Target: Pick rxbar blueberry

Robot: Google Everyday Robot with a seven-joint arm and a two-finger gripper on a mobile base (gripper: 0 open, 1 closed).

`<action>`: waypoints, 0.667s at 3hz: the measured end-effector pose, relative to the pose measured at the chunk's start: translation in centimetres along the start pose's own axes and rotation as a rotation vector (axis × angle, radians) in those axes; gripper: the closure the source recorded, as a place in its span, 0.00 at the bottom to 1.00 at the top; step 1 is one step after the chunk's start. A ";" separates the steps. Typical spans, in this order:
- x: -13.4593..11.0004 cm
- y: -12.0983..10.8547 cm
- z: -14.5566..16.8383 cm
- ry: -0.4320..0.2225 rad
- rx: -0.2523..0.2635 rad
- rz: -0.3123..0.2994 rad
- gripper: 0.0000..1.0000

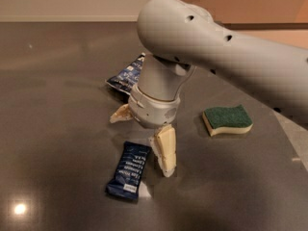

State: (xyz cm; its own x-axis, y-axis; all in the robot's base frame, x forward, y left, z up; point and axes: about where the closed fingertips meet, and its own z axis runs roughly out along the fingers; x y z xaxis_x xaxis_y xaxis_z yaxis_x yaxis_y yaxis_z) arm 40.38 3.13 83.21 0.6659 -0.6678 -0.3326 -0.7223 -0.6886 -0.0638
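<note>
The rxbar blueberry is a narrow dark navy bar with lines of pale text and a white patch at its near end. It lies flat on the dark table. My gripper hangs just above the bar's far end with its cream fingers spread apart. One finger points down right beside the bar's right edge. The other finger sticks out to the left, behind the bar. The gripper holds nothing.
A crinkly blue bag with white lettering lies behind the gripper, partly hidden by the wrist. A green and yellow sponge lies to the right. The table's right edge runs along the far right.
</note>
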 end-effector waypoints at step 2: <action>-1.0 1.0 1.6 -0.011 -0.046 -0.104 0.00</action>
State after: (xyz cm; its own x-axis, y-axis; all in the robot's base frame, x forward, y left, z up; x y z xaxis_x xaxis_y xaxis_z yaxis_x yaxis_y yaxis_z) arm 38.66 3.56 82.02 0.7344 -0.5892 -0.3369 -0.6402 -0.7662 -0.0557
